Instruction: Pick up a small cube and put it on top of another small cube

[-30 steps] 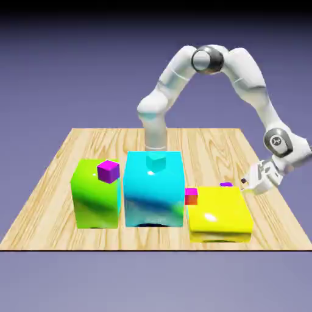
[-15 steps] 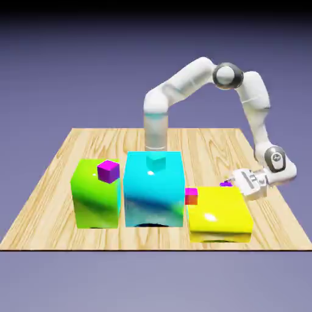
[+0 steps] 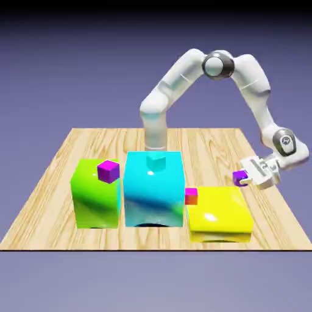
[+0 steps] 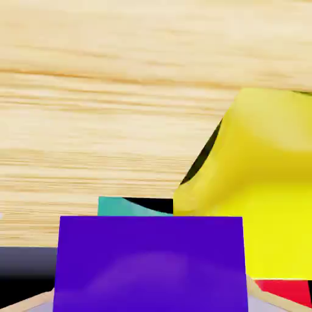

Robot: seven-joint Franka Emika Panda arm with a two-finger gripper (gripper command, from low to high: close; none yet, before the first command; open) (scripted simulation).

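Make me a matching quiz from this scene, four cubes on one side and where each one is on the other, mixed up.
Things:
1. violet small cube
2. magenta small cube
3. teal small cube
4. orange-red small cube

Places:
A. on the cyan block
B. in the hand, off the table
C. beside the yellow block
D. on the green block

Pairs: 1-B, 2-D, 3-A, 4-C

yellow block (image 3: 219,210) beneath, table edge (image 3: 268,201) seemingly open

A wooden table (image 3: 55,177) bears a green block (image 3: 94,198), cyan block (image 3: 152,192), and yellow block (image 3: 219,213)
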